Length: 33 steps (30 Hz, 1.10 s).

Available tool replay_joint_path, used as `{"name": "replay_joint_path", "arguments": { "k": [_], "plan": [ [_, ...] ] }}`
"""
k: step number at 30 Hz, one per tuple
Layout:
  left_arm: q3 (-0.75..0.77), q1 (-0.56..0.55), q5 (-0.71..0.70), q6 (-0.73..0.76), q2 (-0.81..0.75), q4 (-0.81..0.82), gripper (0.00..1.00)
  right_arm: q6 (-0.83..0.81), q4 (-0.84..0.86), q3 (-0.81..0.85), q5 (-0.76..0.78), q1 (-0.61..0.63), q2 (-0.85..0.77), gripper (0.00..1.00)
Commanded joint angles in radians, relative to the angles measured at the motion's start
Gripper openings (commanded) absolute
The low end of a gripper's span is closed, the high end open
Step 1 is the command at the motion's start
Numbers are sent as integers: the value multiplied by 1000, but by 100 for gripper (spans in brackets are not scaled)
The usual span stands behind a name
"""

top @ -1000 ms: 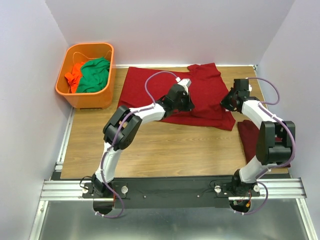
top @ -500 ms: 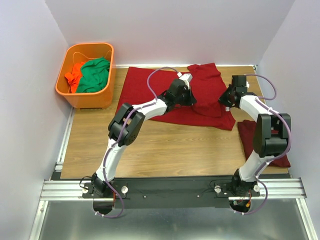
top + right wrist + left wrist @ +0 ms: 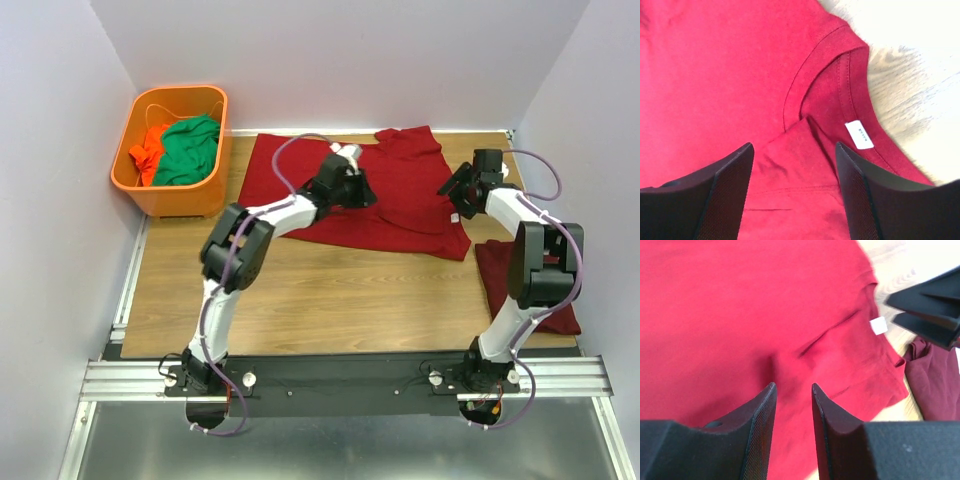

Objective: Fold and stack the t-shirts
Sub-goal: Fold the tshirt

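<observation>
A maroon t-shirt [image 3: 400,205] lies spread across the back of the table, its collar and white neck label [image 3: 859,134] toward the right. My left gripper [image 3: 793,386] hovers open over the shirt's middle [image 3: 740,315], with only cloth showing behind the gap. My right gripper [image 3: 794,146] stands wide open above a folded flap of fabric [image 3: 795,150] just below the collar, holding nothing. In the top view the left gripper [image 3: 352,190] is over the shirt's centre and the right gripper [image 3: 458,192] at its right edge. A second maroon t-shirt [image 3: 500,270] lies bunched at the right, partly hidden by the right arm.
An orange basket [image 3: 175,197] stands at the back left, holding a green garment [image 3: 190,150] and a bright orange garment [image 3: 150,148]. Walls close in the table on the left, back and right. Bare wood [image 3: 330,290] lies in front of the shirt.
Both grippers were shut and now stand open. The left gripper has shifted back and to the left over the shirt. The right gripper has drawn a little back.
</observation>
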Motion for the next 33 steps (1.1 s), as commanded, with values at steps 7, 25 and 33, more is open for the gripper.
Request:
{"name": "replay_joint_path", "arguments": {
  "k": [7, 25, 33],
  "plan": [
    [-377, 152, -374, -202, -448, -234, 42, 64, 24, -210, -85, 34, -203, 74],
    [-338, 346, -479, -227, -301, -475, 41, 182, 76, -391, -10, 31, -221, 87],
    [-409, 374, -468, -277, -292, -520, 41, 179, 93, -452, 1, -26, -186, 100]
  ]
}}
